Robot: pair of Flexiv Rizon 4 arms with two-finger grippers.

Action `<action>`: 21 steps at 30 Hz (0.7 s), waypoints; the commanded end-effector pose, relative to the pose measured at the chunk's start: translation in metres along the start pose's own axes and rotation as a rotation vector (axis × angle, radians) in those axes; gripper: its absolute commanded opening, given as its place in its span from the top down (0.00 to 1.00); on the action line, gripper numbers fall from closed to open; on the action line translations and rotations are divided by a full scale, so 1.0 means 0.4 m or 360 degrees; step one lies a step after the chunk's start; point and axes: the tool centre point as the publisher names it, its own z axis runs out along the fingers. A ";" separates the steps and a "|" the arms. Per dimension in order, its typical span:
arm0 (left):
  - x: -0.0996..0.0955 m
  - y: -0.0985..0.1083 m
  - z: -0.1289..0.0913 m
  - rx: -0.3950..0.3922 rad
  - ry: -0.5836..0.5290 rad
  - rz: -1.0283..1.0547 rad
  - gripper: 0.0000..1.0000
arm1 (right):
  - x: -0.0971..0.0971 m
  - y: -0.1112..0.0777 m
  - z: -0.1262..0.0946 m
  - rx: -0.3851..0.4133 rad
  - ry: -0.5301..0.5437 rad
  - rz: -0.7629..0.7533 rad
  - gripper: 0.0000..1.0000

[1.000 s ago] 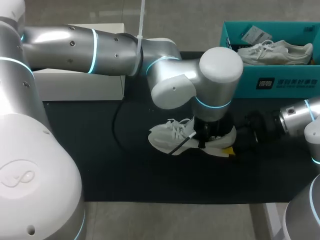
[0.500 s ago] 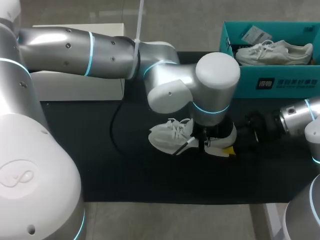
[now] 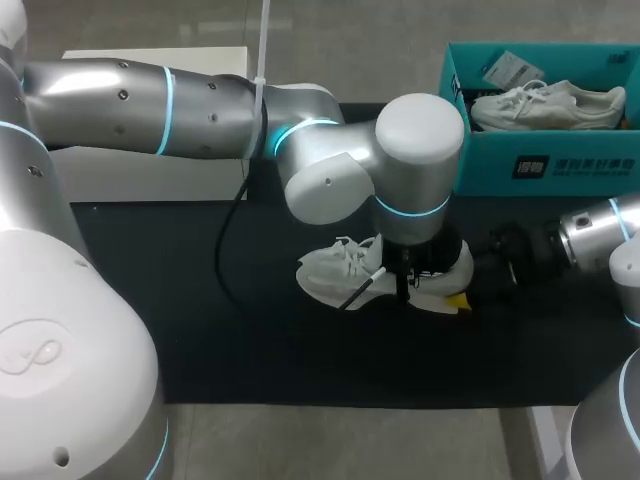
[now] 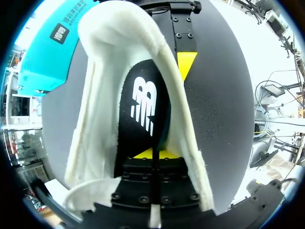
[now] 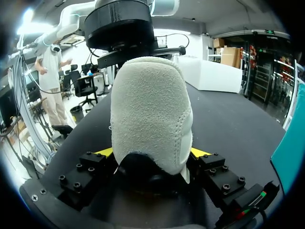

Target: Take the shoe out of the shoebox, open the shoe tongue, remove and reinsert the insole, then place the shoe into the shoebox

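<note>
1. Left gripper (image 4: pixel 153 153): fingers drawn together, tips down inside the shoe (image 3: pixel 325 275) on the smooth black insole (image 4: pixel 143 109); whether they pinch it is unclear.
2. Shoe: pale, suede-like, laces loose, out of its box and lying on the dark mat (image 3: pixel 200 330).
3. Right gripper (image 5: pixel 151 152): clamped on the rounded, fuzzy heel.
4. Teal cardboard shoebox (image 3: pixel 500 170): holds another white shoe (image 3: pixel 550 105); insole work and return probably remain.
</note>
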 end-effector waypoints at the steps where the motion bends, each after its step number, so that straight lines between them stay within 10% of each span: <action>1: -0.012 0.033 -0.040 0.0055 -0.0002 -0.0041 1.00 | 0.005 -0.002 0.007 0.0007 -0.0004 0.0000 1.00; 21: -0.035 0.071 -0.153 0.0376 -0.0020 -0.0171 1.00 | 0.005 -0.002 0.007 0.0007 -0.0004 0.0000 1.00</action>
